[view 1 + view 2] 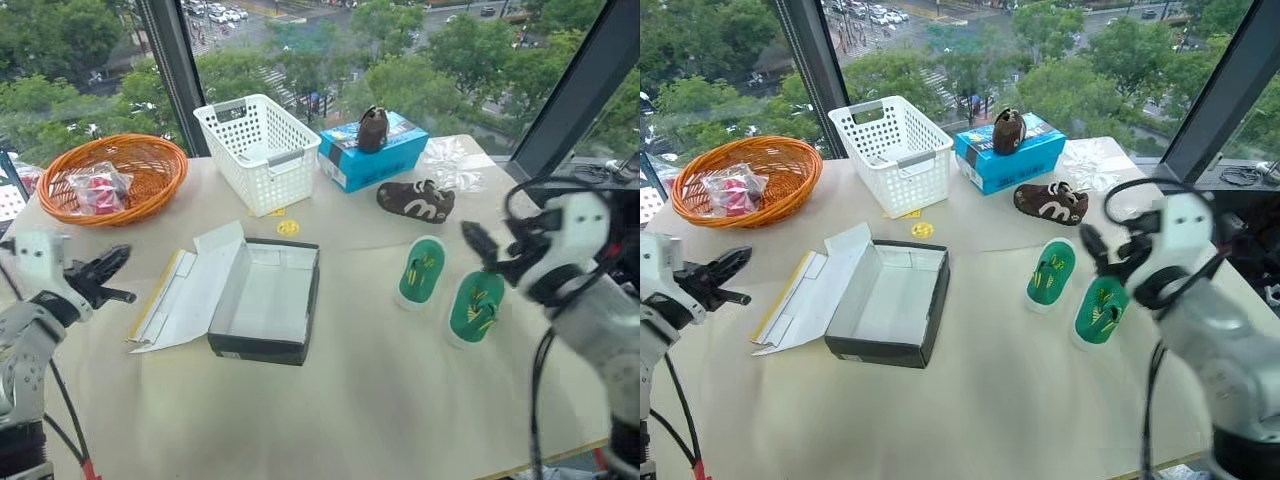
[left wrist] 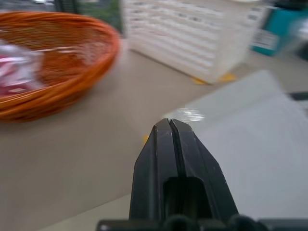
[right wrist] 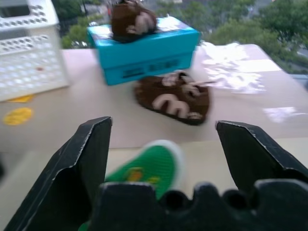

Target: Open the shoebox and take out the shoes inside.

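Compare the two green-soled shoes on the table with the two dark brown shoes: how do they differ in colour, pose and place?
The green-soled shoes lie sole up, side by side on the table, near the right gripper. The dark brown shoes are apart: one lies on the table, white marking showing, and the other stands on the blue box. The green-soled pair is nearer the open shoebox. All four are small and outside any box.

Upper-floor test room, not a home. Worktop (image 1: 380, 400) abuts full-height windows (image 1: 420, 60) overlooking treetops and a street. Props staged neatly.
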Tool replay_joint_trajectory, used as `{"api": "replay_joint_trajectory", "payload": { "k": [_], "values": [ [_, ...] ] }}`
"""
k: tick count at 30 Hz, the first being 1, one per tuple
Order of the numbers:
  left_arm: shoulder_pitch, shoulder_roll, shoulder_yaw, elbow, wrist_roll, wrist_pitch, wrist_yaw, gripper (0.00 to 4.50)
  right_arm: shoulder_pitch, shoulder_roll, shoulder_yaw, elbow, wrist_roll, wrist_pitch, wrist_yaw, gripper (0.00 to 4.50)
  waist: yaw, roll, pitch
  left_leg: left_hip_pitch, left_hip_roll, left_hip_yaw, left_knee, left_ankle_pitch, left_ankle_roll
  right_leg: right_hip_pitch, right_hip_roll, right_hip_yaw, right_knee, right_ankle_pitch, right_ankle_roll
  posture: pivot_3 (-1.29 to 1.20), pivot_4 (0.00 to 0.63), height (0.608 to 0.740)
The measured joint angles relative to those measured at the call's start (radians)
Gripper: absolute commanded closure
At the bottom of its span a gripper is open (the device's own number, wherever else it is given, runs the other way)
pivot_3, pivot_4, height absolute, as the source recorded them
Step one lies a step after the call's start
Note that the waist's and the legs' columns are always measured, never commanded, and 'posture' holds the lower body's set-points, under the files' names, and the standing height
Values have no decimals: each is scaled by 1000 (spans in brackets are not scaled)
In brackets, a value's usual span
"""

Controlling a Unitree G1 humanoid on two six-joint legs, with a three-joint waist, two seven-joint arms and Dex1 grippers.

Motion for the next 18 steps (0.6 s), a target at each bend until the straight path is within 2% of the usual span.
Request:
{"api": "replay_joint_trajectory", "payload": {
  "k": [3, 7, 9, 18],
  "values": [
    [22, -13, 52, 47, 33, -50, 51, 4500, 63, 90, 55, -77, -111, -25, -85, 375, 6, -1, -1, 0, -1, 1, 0, 0, -1, 0, -1, 0, -1, 0, 0, 0, 150, 731],
    [53, -59, 48, 72, 56, -75, 85, 4500, 107, 44, 219, -88, -329, -47, -98, 375, 8, -3, -2, 0, -3, 3, 2, 1, -2, 1, -3, -1, -1, 0, 0, 0, 150, 731],
    [62, -70, 36, 72, 60, -75, 97, 4500, 135, 45, 260, -87, -422, -57, -101, 375, 8, -7, -4, 0, -2, 2, 1, 1, -1, 1, -3, -1, -1, 0, 0, 0, 150, 731],
    [86, -128, 15, 69, 86, -148, 121, 4500, 213, 140, 311, -6, -653, -164, -97, 375, 0, -9, -5, 2, -1, 2, 1, 0, 0, 1, 0, 0, 0, 1, -2, 0, 150, 731]
  ]
}}
